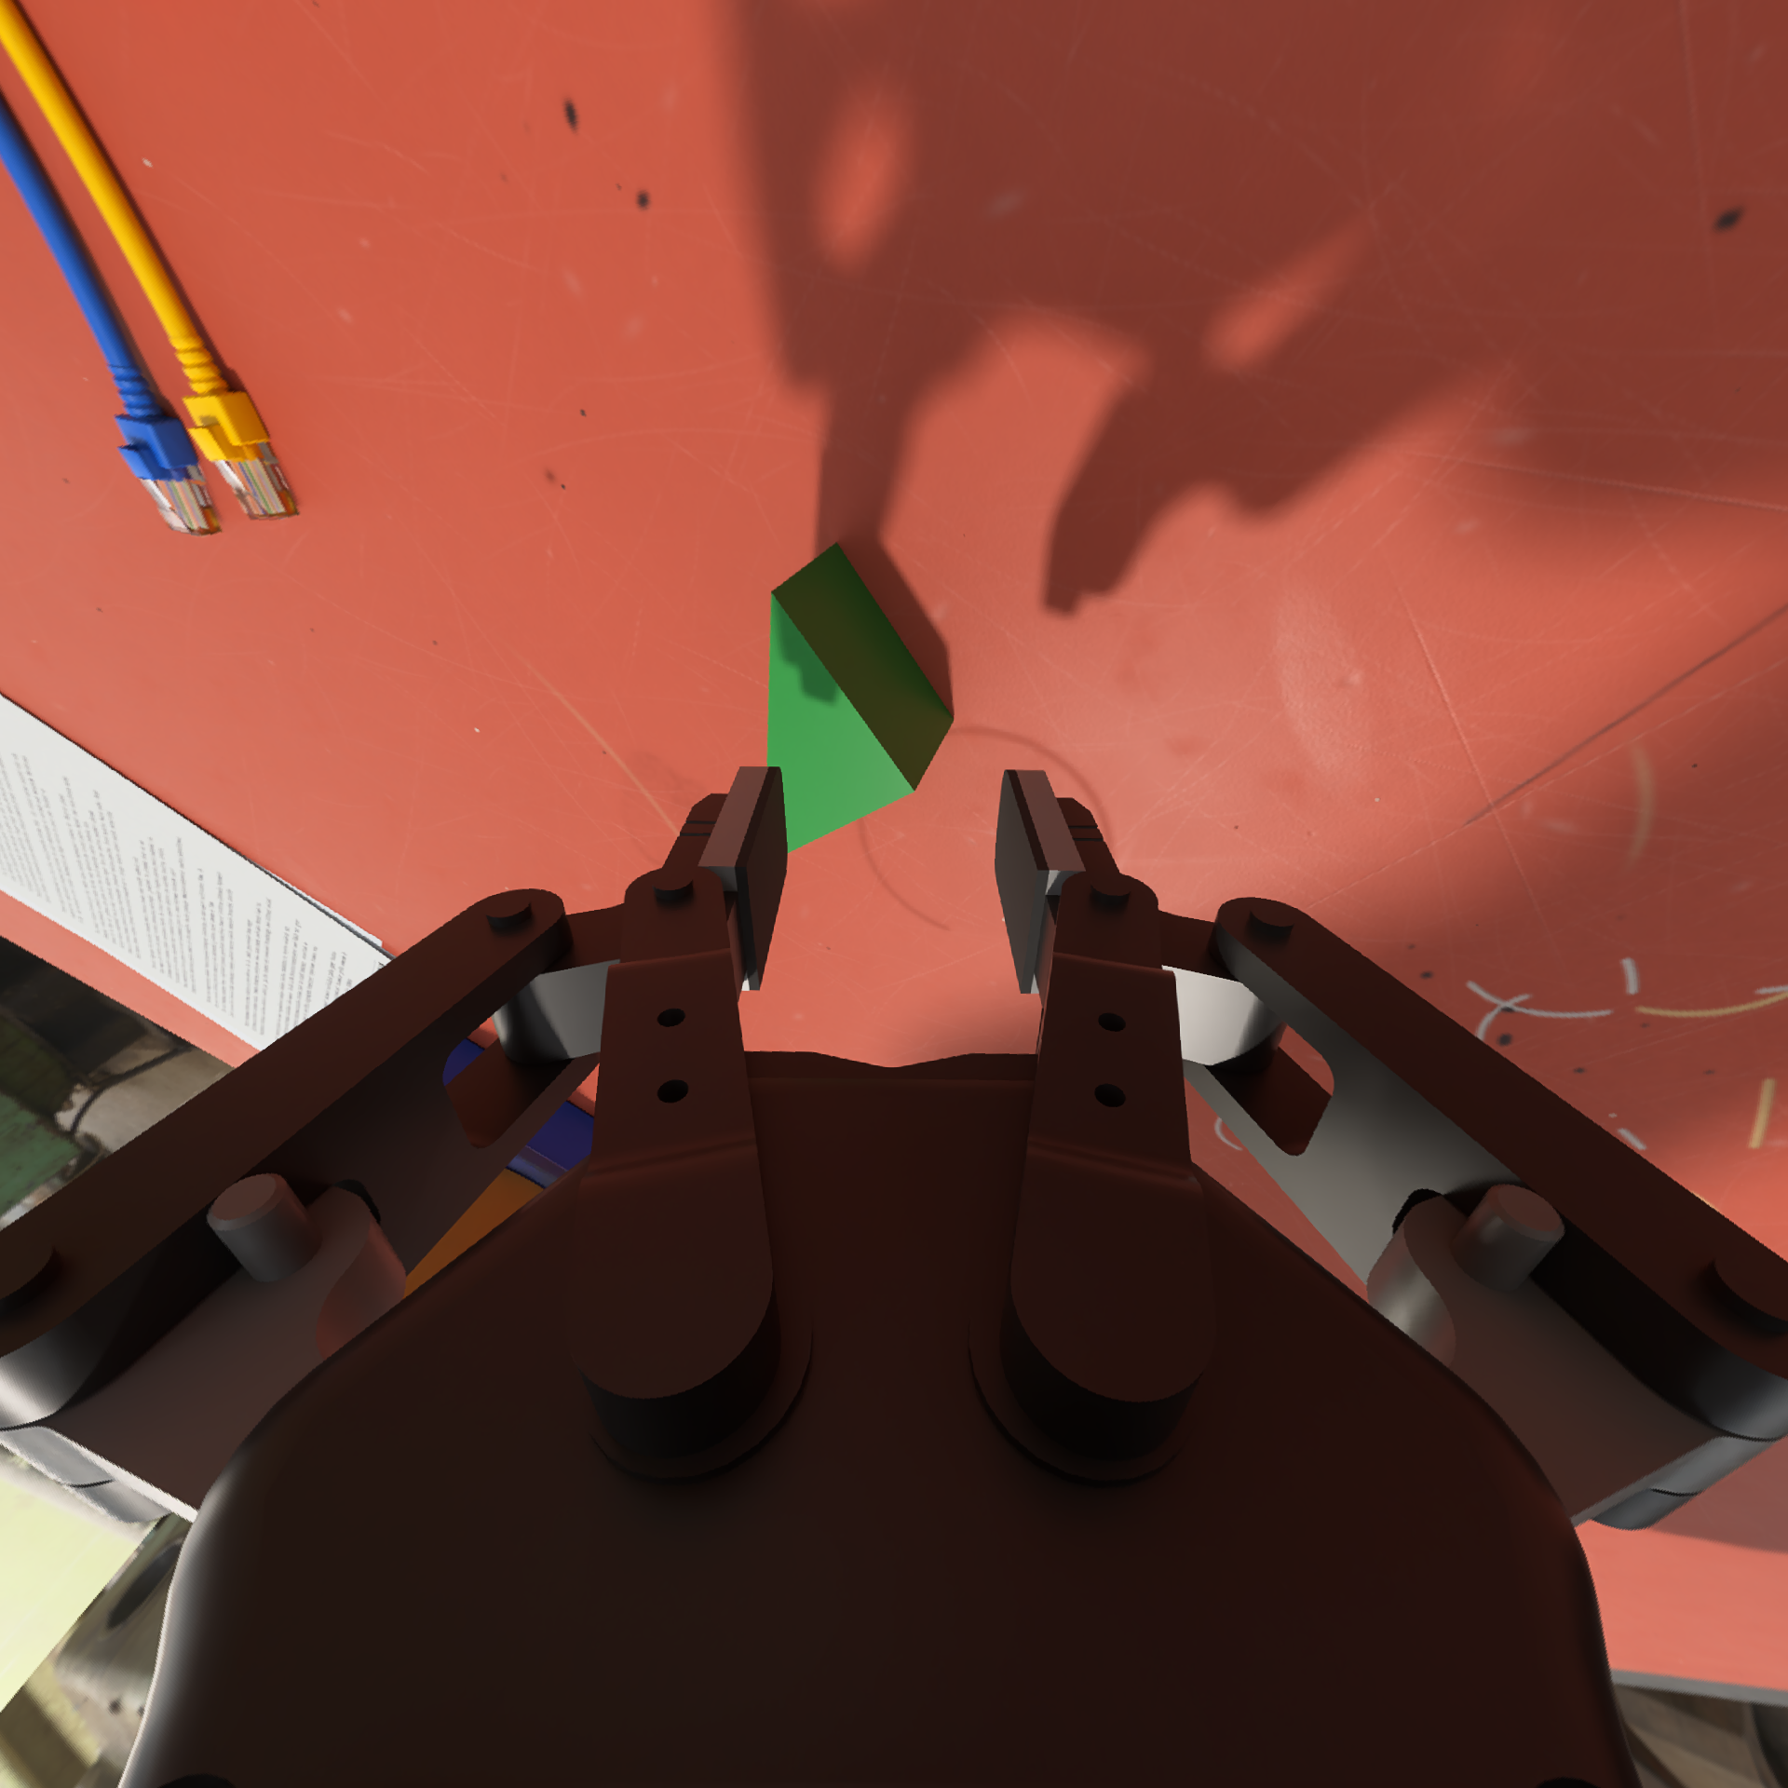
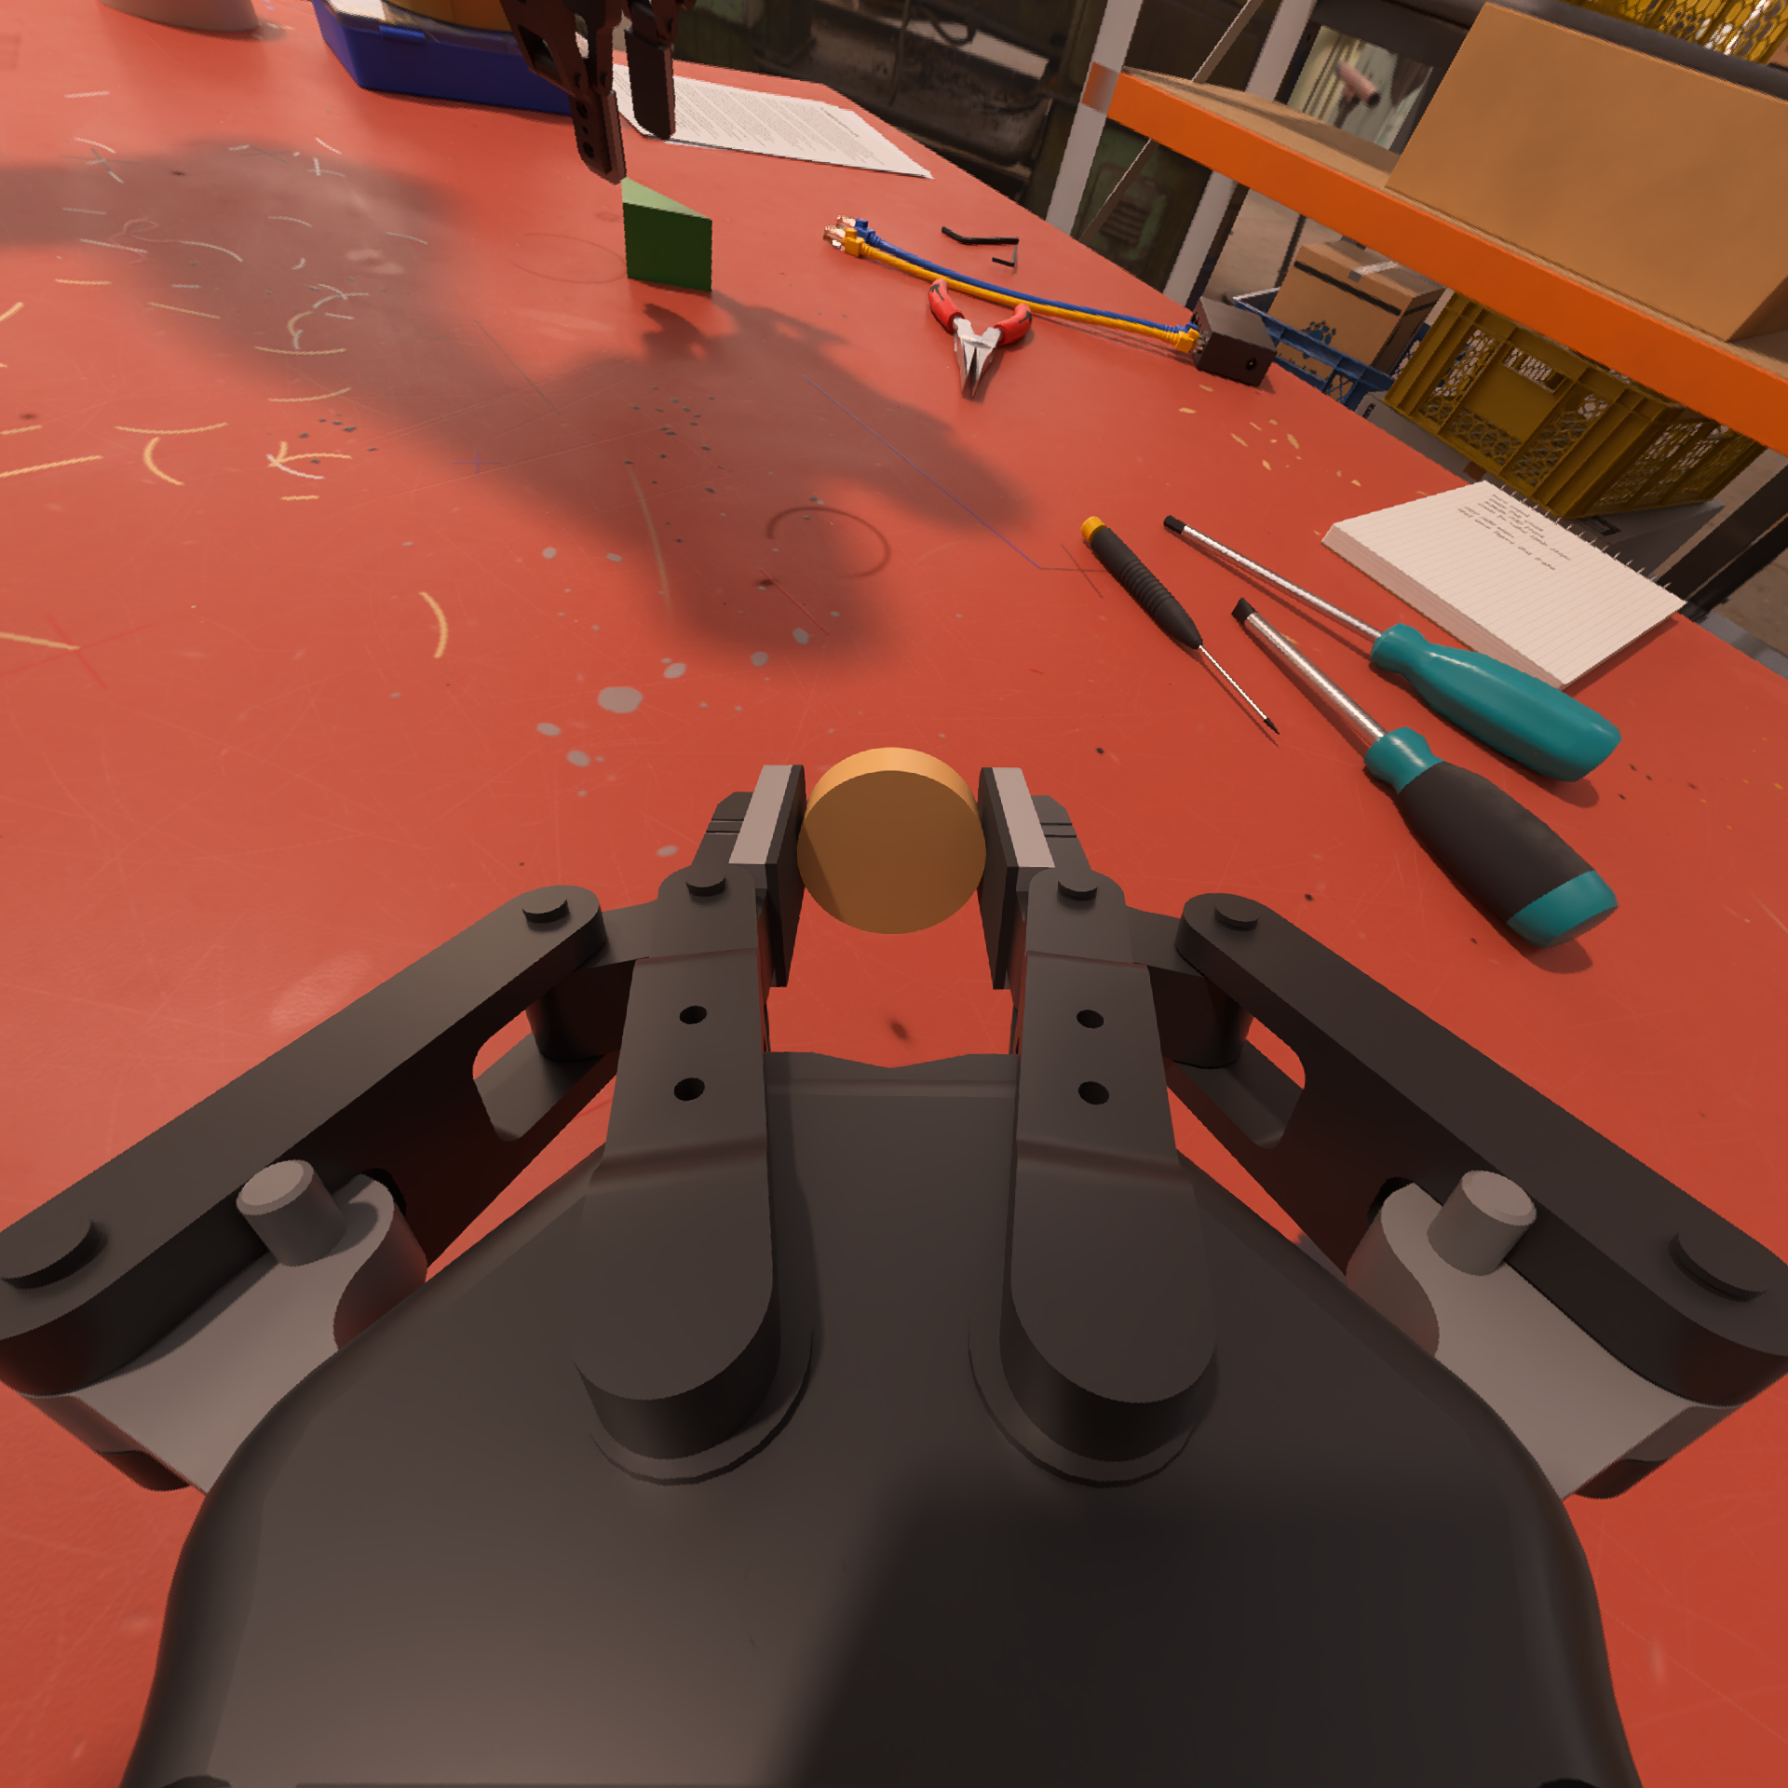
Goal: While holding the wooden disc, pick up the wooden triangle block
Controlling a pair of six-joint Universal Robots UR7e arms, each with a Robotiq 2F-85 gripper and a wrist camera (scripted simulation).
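Observation:
The green triangle block (image 1: 842, 706) stands on the red table (image 1: 484, 629), just ahead of my left gripper (image 1: 890, 822). That gripper is open and empty, hovering above the block, its left fingertip overlapping the block's near corner in the view. In the right wrist view the block (image 2: 668, 237) sits far off, with the left gripper (image 2: 624, 126) directly above it. My right gripper (image 2: 890, 832) is shut on the tan wooden disc (image 2: 890, 842), held above the table.
Blue and yellow cables (image 1: 145, 319) and a printed sheet (image 1: 164, 919) lie left of the block. Pliers (image 2: 977, 339), three screwdrivers (image 2: 1480, 822), a notepad (image 2: 1500, 581) and a blue box (image 2: 435, 58) sit on the table. Orange shelving (image 2: 1451, 223) stands beyond the right edge.

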